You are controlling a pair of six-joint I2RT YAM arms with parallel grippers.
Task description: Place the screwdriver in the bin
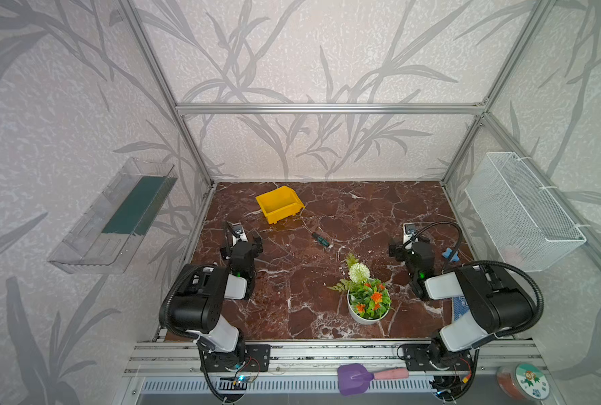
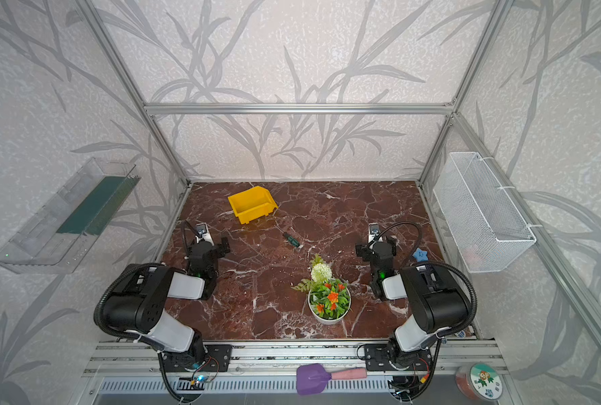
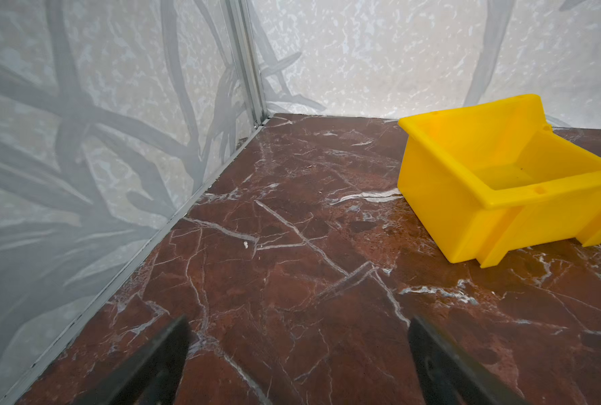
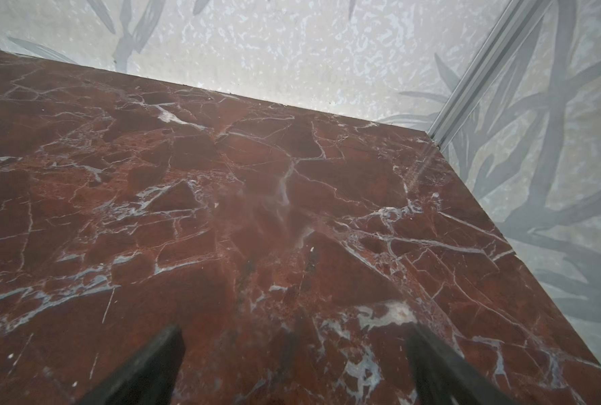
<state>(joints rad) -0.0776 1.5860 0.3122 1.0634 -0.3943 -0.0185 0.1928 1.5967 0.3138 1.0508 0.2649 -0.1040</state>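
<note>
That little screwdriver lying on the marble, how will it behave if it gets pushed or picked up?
The screwdriver looks rigid, with a metal shaft and solid handle, so it probably won't flex. Lying flat on the glossy tabletop, it may roll or skid under a sideways push. It is small, so likely light.

Flower pot (image 1: 368, 308) sitting at 5 o'clock; purple scoop (image 1: 353, 378) lying at 6; wire basket (image 1: 523, 214) hanging at 3, clear tray (image 1: 109, 221) at 9.

Leaf-patterned enclosure over red marble
Pale wallpaper walls (image 1: 309, 52) with grey leaves, aluminium frame rails (image 1: 327, 108), glossy red-brown, white-veined marble tabletop (image 1: 344, 217).
</note>
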